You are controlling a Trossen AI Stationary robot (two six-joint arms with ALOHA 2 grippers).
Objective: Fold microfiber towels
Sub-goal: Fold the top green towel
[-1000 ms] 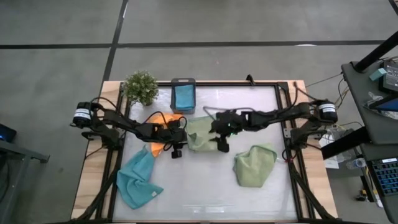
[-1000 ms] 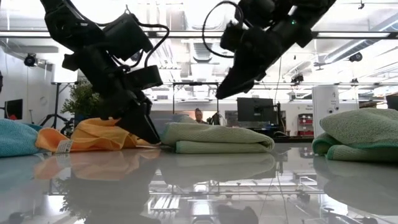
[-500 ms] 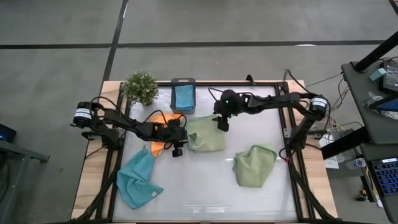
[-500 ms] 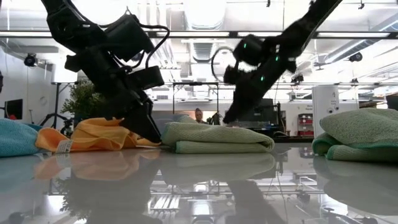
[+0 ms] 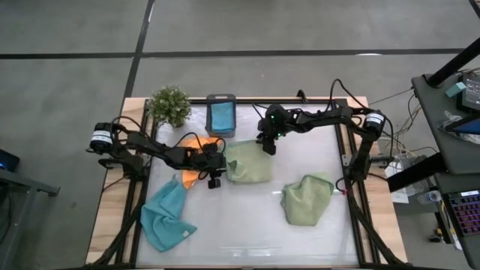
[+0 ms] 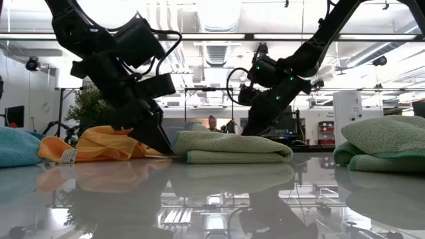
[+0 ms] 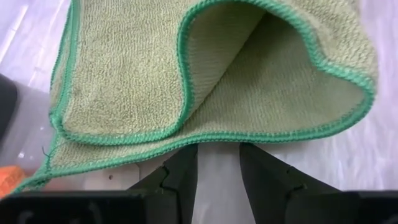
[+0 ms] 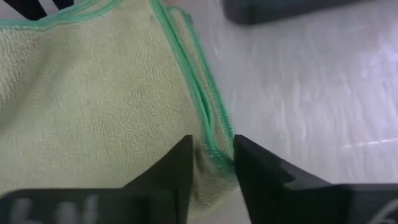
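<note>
- The left gripper (image 5: 214, 178) sits low on the white table (image 5: 247, 225), just at the left edge of a folded sage green towel (image 5: 248, 162). In the left wrist view its two fingers (image 7: 180, 177) stand a little apart, with bare table showing through the gap and nothing between them; the towel's green-stitched hem (image 7: 205, 134) lies right ahead of the tips.
- The right gripper (image 5: 267, 147) is at the far right corner of that same folded sage green towel. In the right wrist view its fingers (image 8: 177, 165) are narrowly parted, and the towel's stitched edge (image 8: 214, 134) runs into the gap; whether they pinch the cloth cannot be told.
- An orange towel (image 5: 196, 146) lies crumpled directly behind the left gripper, under that arm.
- A light blue towel (image 5: 166, 215) lies loose on the near side of the left gripper, well apart from it.
- A second sage green towel (image 5: 306, 199) lies bunched nearer the table's front, to the right of both grippers.
- A small dark grey box (image 5: 220, 115) stands at the table's far edge, beyond the left gripper, and holds another light blue towel (image 5: 220, 118) inside it.
- A little potted plant (image 5: 169, 105) stands just beside the box, on the side away from the right gripper.
</note>
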